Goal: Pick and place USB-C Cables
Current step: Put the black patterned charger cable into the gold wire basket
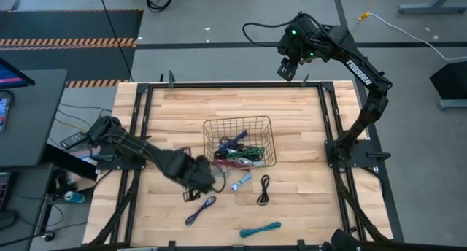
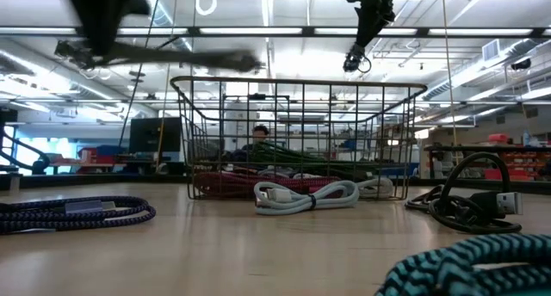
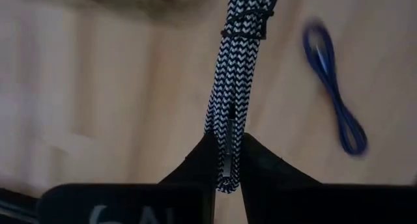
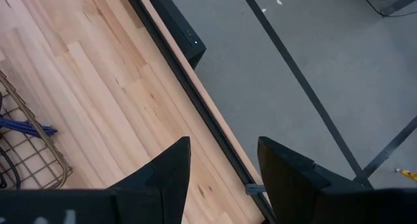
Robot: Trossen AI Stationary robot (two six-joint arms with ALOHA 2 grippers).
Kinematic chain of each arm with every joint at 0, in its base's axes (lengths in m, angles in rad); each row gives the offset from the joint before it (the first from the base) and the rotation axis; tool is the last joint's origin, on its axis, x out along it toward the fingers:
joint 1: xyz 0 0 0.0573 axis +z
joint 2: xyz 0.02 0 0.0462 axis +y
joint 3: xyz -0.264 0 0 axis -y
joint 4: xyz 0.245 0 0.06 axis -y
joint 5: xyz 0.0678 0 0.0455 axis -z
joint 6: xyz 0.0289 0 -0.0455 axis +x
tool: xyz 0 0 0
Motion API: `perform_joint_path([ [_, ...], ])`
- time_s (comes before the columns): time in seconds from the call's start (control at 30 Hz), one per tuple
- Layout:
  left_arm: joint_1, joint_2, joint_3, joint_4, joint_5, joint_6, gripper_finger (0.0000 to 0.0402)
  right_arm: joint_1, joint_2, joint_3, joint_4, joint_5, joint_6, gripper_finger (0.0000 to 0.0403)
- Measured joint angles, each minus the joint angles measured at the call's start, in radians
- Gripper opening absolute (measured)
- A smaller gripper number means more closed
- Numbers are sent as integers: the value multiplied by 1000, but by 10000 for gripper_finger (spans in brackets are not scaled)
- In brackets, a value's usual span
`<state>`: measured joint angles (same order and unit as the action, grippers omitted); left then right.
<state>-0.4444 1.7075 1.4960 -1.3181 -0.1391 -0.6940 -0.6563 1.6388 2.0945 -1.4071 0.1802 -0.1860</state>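
The left claw (image 1: 208,179) moves well above the wooden surface (image 1: 175,116) just outside the wire basket's (image 1: 213,124) near-left corner, clamped on a black-and-white braided cable. The right claw (image 1: 287,68) hangs at the far edge of the surface, its fingers apart and holding nothing. From above, the basket holds several cables, purple, green and maroon among them. Outside it lie a grey cable (image 1: 241,182), a black cable (image 1: 264,189), a purple cable (image 1: 200,210) and a teal cable (image 1: 260,229). Grey floor with striped tape surrounds the frame.

At surface level, the basket (image 2: 297,88) stands in the middle, a grey cable (image 2: 306,195) in front of it, a black one (image 2: 469,201) to the right, a purple one (image 2: 73,213) left, a teal one (image 2: 465,263) nearest. Behind is a large workshop hall with ceiling lights; a person (image 2: 258,139) shows through the mesh.

The left wrist view shows the braided cable (image 3: 238,74) pinched between the fingers (image 3: 195,165), with the purple cable (image 3: 332,87) beside it.

The right wrist view shows parted fingers (image 4: 166,168) over the surface's edge (image 4: 189,87) and grey floor.
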Motion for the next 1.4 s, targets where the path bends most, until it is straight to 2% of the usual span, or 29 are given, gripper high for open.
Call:
perform_joint_path([
  [0.17,104,0,164,-48,-184,113,43,0,0,0,0,0,0,184],
  [0.3,229,-1,263,-12,-209,220,43,0,0,0,0,0,0,184],
  [0.43,334,-2,286,80,-194,445,43,0,0,0,0,0,3,184],
  [0.67,448,36,280,192,-11,693,43,0,0,0,0,0,3,184],
  [0.8,480,93,278,172,53,737,43,-2,0,0,3,0,7,184],
  [1.03,494,223,278,163,74,788,43,-2,0,0,19,0,13,184],
  [1.4,498,389,277,225,105,622,43,-2,0,0,31,0,37,184],
])
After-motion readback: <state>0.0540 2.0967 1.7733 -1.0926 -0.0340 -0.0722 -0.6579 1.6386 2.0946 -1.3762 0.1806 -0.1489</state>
